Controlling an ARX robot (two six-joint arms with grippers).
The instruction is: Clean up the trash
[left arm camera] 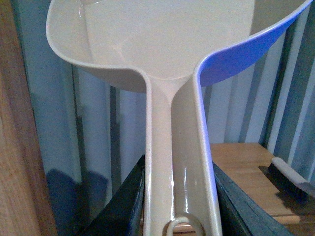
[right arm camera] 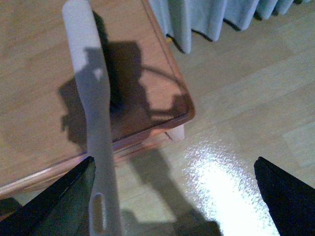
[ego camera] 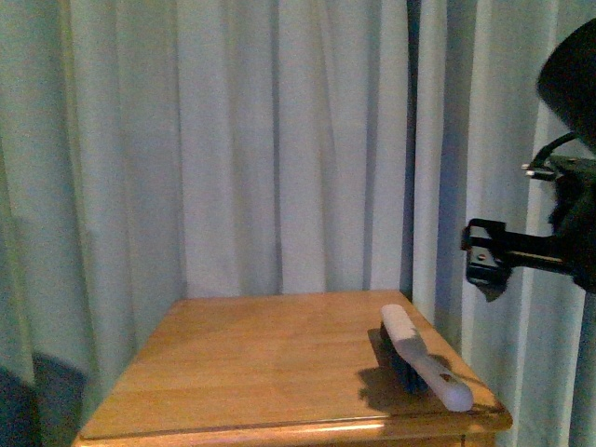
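Item, left gripper [left arm camera: 178, 164]: you have it closed on the handle of a pale beige plastic dustpan [left arm camera: 167, 44], with one dark finger [left arm camera: 129, 201] pressed to each side of the handle. The scoop stands out beyond the fingers, with pale curtain [ego camera: 233, 140] behind it, and its inside looks bare where the left wrist view shows it. Neither this gripper nor its arm appears in the front view. Item, right gripper [right arm camera: 173, 160]: your jaws here are spread wide and hold nothing. In the front view it hangs in the air off the right edge of the worktop [ego camera: 251, 363], higher than the surface and apart from everything on it. Item, brush [ego camera: 424, 358]: a long whitish handle over a block of dark bristles, lying on the worktop near its front right corner. The handle end points toward the front edge and has a hanging slot in it. In the right wrist view the handle runs close by one finger of the open gripper, but the front view shows the two apart. Item, worktop: orange-brown wood with a rounded edge, and it carries the brush's shadow. Item, floor [right arm camera: 246, 98]: pale boards with a bright patch of glare beside the worktop's corner. Item, trash: you see it in none of the three views, so its place cannot be told.
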